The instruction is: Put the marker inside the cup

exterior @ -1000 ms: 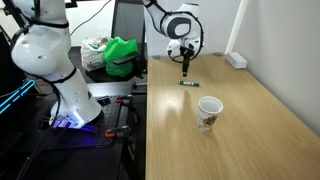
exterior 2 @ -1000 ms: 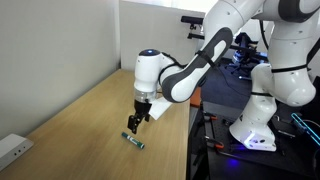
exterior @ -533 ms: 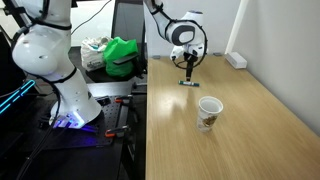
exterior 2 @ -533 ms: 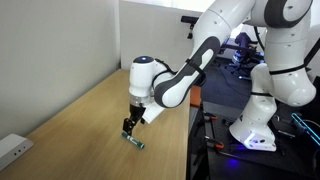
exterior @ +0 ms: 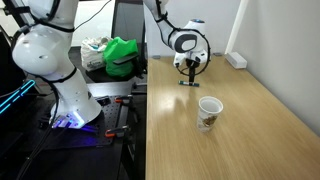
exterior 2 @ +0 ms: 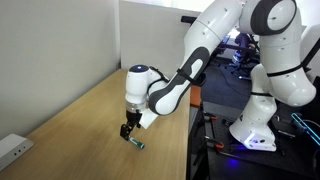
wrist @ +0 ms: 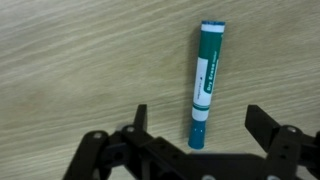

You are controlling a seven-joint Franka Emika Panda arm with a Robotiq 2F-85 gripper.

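Note:
The marker, teal-green with a white label, lies flat on the wooden table. In the wrist view its lower end sits between my two open fingers. My gripper is open and empty, low over the marker. In both exterior views the gripper hangs just above the marker near the table edge. The white paper cup with a brown print stands upright some way from the marker, toward the camera; it is out of frame in the other views.
A white power strip lies at the table's wall side. A green bag sits on the bench beside the table. My white robot base stands off the table.
My gripper has come down toward the marker, from well above it to just over it. The marker and the cup have not moved.

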